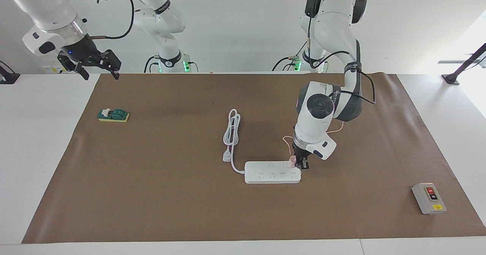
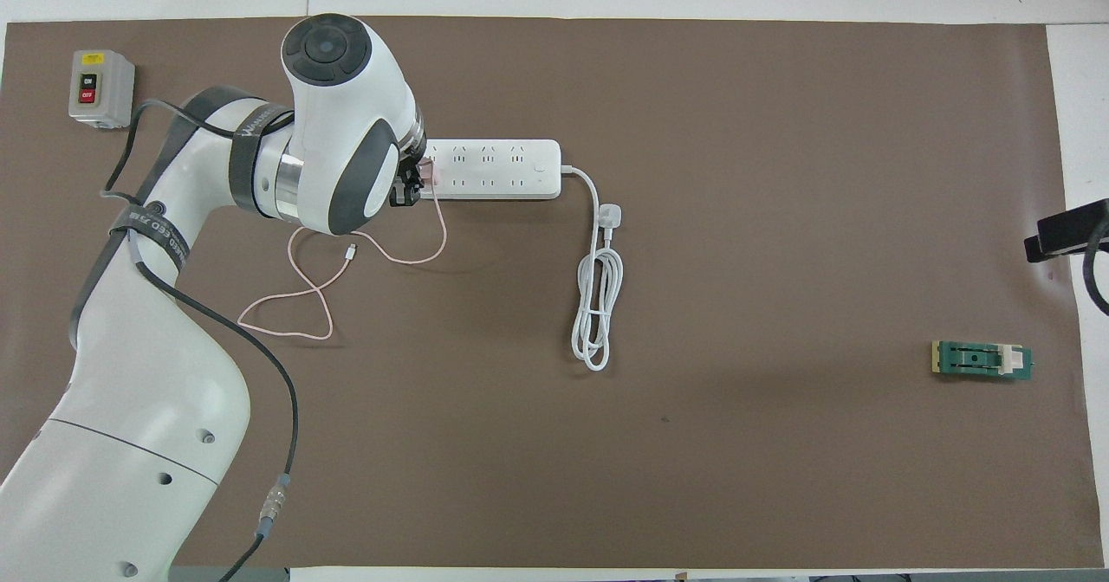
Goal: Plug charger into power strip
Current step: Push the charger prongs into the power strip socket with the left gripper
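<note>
1. The left gripper (image 1: 302, 164) is hanging low over the end of the power strip (image 1: 271, 172) that is toward the left arm's end of the table. Its fingers are squeezing shut on the charger (image 1: 292, 161) — the little pink cube is peeking out right beside the fingertips, touching the top of the strip.

2. The charger is looking small, light and hard, so it is probably not bending or squashing. Its smooth sides may be a bit slippery. I think the best place to hold it is on two flat sides of the cube, never on the metal prongs or the cable. I cannot see the prongs now.

3. Trailing from the gripper, back toward the robots, the thin pink cable (image 2: 364, 257) is lying in soft, floppy loops on the brown mat (image 1: 159, 194). It is looking very bendy.

4. Under the gripper, the long white strip is showing two rows of sockets. It may be sliding if pushed sideways.

5. Farther along from the gripper, the strip's thick white cord (image 1: 232, 131) is lying bundled.

6. Well away, the right gripper (image 1: 98, 69) is waiting up in the air over the mat's corner — its fingers are standing apart, holding nothing.
</note>
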You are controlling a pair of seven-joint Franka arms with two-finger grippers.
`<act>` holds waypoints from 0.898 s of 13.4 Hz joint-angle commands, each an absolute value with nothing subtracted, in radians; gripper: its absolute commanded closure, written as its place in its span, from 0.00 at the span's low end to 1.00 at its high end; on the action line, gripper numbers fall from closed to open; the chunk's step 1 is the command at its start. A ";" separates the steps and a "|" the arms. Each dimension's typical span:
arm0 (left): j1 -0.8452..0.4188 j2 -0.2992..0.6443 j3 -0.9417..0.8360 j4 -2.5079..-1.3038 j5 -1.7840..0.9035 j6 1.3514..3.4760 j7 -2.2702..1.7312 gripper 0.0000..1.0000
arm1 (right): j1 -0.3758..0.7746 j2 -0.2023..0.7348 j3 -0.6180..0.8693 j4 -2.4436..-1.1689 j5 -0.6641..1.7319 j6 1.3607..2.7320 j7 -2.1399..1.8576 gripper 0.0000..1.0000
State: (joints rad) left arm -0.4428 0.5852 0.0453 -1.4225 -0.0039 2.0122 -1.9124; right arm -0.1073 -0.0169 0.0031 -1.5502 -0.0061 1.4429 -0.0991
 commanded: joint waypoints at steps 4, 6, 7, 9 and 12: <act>-0.456 0.584 0.058 -1.445 0.021 2.040 -1.931 1.00 | -0.120 -0.035 0.015 -1.568 -0.021 1.445 -0.109 0.00; -0.456 0.587 0.058 -1.445 0.021 2.042 -1.931 1.00 | -0.120 -0.035 0.015 -1.568 -0.021 1.445 -0.109 0.00; -0.457 0.594 0.058 -1.445 0.021 2.040 -1.931 1.00 | -0.121 -0.035 0.015 -1.568 -0.021 1.445 -0.109 0.00; -0.459 0.600 0.058 -1.445 0.021 2.042 -1.931 1.00 | -0.121 -0.035 0.015 -1.568 -0.021 1.445 -0.109 0.00; -0.469 0.604 0.058 -1.447 0.020 2.040 -1.933 1.00 | -0.120 -0.035 0.015 -1.568 -0.021 1.445 -0.109 0.00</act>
State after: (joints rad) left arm -0.4444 0.5860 0.0453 -1.4230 -0.0010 2.0130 -1.9124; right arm -0.1073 -0.0169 0.0031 -1.5502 -0.0061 1.4429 -0.0991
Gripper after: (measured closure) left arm 0.692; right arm 0.000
